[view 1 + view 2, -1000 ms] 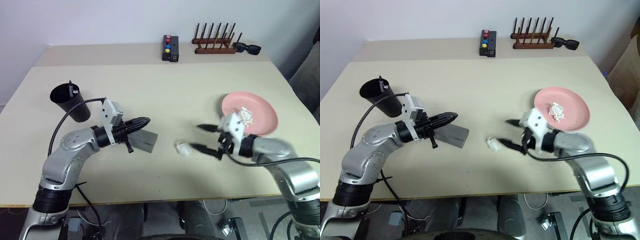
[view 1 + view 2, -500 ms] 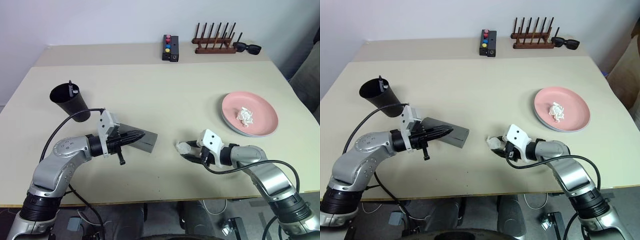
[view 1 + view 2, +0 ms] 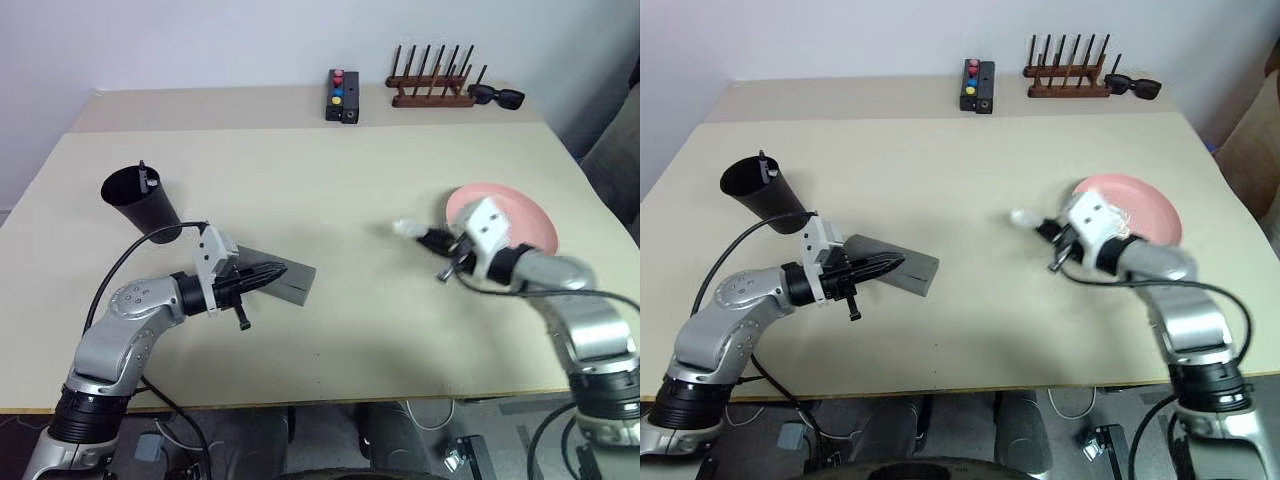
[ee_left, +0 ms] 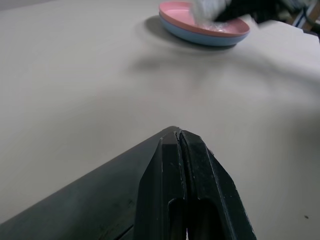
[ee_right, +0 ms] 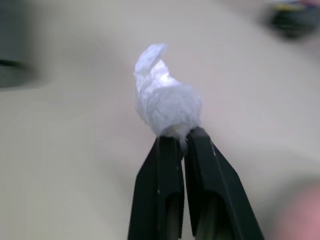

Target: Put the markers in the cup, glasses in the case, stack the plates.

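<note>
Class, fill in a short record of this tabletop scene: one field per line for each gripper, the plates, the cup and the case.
Left gripper: shut, empty, over the grey case
Right gripper: shut on crumpled white paper, raised beside the plates
Plates: stacked, pink on blue, paper scrap on top
Cup: black, upright, a marker inside

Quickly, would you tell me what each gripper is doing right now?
Left gripper: closed, holding nothing, above the grey case.
Right gripper: closed on a crumpled white wad.
</note>
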{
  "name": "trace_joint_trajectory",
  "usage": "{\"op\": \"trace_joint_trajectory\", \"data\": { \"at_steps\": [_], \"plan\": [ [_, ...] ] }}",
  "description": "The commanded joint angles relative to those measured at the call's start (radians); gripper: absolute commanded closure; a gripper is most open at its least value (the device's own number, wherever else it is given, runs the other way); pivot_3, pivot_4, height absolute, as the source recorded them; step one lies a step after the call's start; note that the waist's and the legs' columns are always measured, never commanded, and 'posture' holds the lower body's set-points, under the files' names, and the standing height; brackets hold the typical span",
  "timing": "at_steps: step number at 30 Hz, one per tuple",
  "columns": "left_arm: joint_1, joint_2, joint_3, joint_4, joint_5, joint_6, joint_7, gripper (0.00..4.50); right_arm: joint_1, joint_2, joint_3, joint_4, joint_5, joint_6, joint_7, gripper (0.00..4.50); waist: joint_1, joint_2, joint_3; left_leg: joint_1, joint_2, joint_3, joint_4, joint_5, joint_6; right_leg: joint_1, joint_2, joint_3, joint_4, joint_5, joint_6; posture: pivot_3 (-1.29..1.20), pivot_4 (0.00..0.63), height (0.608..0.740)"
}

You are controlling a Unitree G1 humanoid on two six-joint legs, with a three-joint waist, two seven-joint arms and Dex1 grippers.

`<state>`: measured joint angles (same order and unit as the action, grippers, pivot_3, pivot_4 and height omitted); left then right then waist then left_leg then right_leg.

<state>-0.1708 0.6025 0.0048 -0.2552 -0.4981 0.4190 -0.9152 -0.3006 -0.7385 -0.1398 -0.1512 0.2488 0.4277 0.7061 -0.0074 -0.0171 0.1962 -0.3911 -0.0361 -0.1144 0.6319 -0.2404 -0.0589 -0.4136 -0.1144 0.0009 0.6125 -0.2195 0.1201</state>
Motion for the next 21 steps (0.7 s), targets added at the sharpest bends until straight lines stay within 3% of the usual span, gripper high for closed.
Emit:
{"op": "trace_joint_trajectory", "data": {
  "at_steps": [1, 5, 12, 18, 21],
  "plan": [
    [-0.02, -0.012, -0.001, 0.012, 0.012, -0.044, -0.013, 4.5, -0.004, -0.044, -0.054, 0.105, -0.06, -0.033, -0.052, 4.43, -0.001, 0.0, 0.0, 0.0, 0.0, 0.0, 0.0, 0.0, 0.0, 0.0, 0.0, 0.0, 0.0, 0.0, 0.0, 0.0, 0.15, 0.734],
    [-0.027, -0.022, 0.008, 0.037, 0.021, -0.073, -0.019, 4.5, 0.009, -0.071, -0.058, 0.184, -0.092, -0.035, -0.061, 4.43, -0.007, 0.0, 0.0, 0.0, 0.0, 0.0, 0.0, 0.0, 0.0, 0.0, 0.0, 0.0, 0.0, 0.0, 0.0, 0.0, 0.15, 0.734],
    [-0.01, -0.028, 0.02, 0.035, 0.029, -0.095, -0.015, 4.5, 0.028, -0.076, -0.068, 0.15, -0.111, -0.062, -0.071, 1.09, -0.006, 0.001, 0.0, 0.0, 0.0, 0.001, 0.0, 0.0, 0.0, 0.0, 0.0, 0.0, 0.0, 0.0, 0.0, 0.0, 0.15, 0.734],
    [0.003, -0.028, 0.07, 0.022, 0.01, -0.1, 0.012, 4.5, 0.014, -0.078, -0.094, 0.083, -0.058, -0.093, -0.02, 1.09, -0.006, 0.001, 0.0, 0.0, 0.0, 0.001, 0.0, 0.0, 0.0, 0.0, 0.0, 0.001, 0.0, 0.0, 0.0, 0.0, 0.15, 0.734],
    [0.052, -0.014, 0.16, -0.018, -0.033, -0.087, 0.036, 4.5, 0.017, -0.061, -0.104, 0.009, 0.047, -0.081, 0.066, 1.09, -0.01, 0.001, 0.0, 0.0, 0.0, 0.001, 0.0, 0.0, 0.0, 0.0, 0.0, 0.001, 0.0, 0.0, 0.0, 0.0, 0.15, 0.734]
  ]
}}
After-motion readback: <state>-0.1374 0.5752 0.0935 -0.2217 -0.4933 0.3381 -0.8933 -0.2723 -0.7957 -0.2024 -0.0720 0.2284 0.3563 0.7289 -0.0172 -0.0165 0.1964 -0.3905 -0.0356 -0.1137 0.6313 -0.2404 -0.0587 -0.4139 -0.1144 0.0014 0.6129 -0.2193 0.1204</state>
